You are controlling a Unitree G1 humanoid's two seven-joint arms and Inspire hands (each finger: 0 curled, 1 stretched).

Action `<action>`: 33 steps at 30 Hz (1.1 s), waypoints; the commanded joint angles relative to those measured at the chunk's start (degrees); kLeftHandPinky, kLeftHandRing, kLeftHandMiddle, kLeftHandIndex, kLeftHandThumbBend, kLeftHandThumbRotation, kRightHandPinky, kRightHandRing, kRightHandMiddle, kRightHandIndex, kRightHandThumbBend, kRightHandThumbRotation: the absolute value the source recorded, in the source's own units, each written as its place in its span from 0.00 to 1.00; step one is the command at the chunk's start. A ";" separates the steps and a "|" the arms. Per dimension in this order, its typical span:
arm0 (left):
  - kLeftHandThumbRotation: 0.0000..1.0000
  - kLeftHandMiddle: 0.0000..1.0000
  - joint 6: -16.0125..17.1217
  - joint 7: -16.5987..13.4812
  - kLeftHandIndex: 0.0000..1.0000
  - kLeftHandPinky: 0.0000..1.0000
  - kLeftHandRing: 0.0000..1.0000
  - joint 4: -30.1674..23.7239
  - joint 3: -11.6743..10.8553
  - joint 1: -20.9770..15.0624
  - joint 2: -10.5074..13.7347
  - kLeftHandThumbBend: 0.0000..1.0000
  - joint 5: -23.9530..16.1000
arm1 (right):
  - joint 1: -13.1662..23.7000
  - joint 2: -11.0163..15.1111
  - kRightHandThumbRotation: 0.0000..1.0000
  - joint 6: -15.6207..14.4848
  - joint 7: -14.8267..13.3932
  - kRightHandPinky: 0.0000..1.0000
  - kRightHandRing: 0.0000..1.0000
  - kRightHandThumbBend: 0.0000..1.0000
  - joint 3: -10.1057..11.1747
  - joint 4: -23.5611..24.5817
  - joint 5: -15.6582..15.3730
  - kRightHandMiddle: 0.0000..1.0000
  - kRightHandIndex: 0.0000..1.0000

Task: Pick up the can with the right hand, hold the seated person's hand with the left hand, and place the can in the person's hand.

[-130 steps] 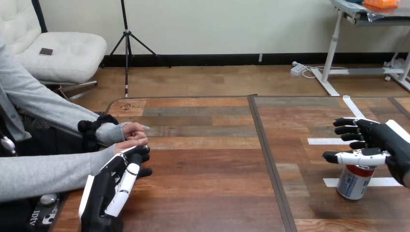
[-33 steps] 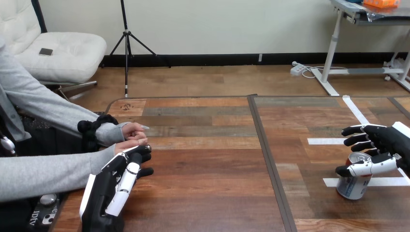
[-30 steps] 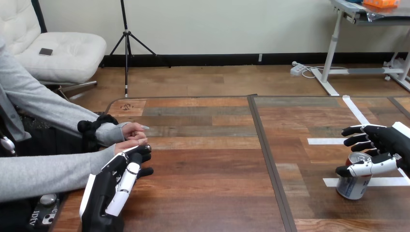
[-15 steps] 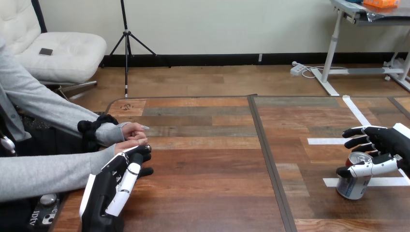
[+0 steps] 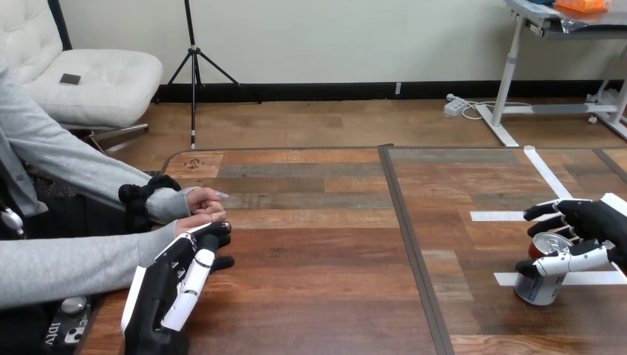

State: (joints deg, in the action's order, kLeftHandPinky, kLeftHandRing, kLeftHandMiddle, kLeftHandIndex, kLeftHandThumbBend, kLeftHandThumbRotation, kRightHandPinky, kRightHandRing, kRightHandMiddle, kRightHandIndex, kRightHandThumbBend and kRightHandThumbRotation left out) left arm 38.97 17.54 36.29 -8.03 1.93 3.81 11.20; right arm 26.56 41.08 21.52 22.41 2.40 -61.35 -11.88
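Can (image 5: 540, 282) stands upright on the counter (image 5: 318, 251), long axis vertical, closed top showing, on a white tape strip (image 5: 591, 278). Right hand (image 5: 596, 222) is right at the can, coming in from the can's right side at rim height. Hand is spread wide: thumb (image 5: 566, 261) lies across the near side of the can just below the rim and looks to touch it; fingers (image 5: 548, 210) reach straight out past the can's far side, apart from the wall. So the can sits in the gap between thumb and fingers, not clamped yet.

Judgement: the grasp turns on the fingers curling toward the can's far wall while the thumb backs the near wall; the contact is high on the can, so tipping is the risk.

Left hand (image 5: 166, 292) is well apart from the can, far across the counter to the can's left, fingers relaxed and straightish. Its fingertips are just beside the person's hand (image 5: 198, 220); I can't tell if they touch, and nothing is curled round it. Right hand is clearly the nearer one to the can.
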 commanded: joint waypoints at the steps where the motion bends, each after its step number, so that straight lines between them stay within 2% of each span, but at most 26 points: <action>1: 0.63 0.79 0.84 0.28 0.67 0.70 0.81 -1.47 -0.54 -3.75 0.74 0.40 0.46 | 1.64 2.22 0.00 -0.02 -0.25 0.69 0.71 1.00 -0.37 2.74 -0.10 0.72 0.75; 24: 0.63 0.77 1.10 -0.44 0.65 0.70 0.80 -1.43 -0.57 -3.71 0.95 0.41 -0.11 | 1.86 2.14 0.00 -0.29 -0.06 0.67 0.68 1.00 -0.79 1.59 -0.50 0.70 0.73; 33: 0.64 0.78 1.22 -0.21 0.65 0.69 0.80 -1.40 -0.50 -3.70 1.05 0.41 -0.03 | 1.67 1.95 0.00 -1.74 0.46 0.68 0.68 1.00 -0.36 2.27 0.16 0.70 0.73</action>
State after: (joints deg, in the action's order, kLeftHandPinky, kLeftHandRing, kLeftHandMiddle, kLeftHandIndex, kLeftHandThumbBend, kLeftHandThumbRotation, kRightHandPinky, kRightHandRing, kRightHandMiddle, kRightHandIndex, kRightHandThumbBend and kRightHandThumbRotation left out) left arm 38.97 17.17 36.29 -8.08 1.93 3.99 11.20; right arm 26.26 41.08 19.93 22.98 1.98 -61.35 -12.24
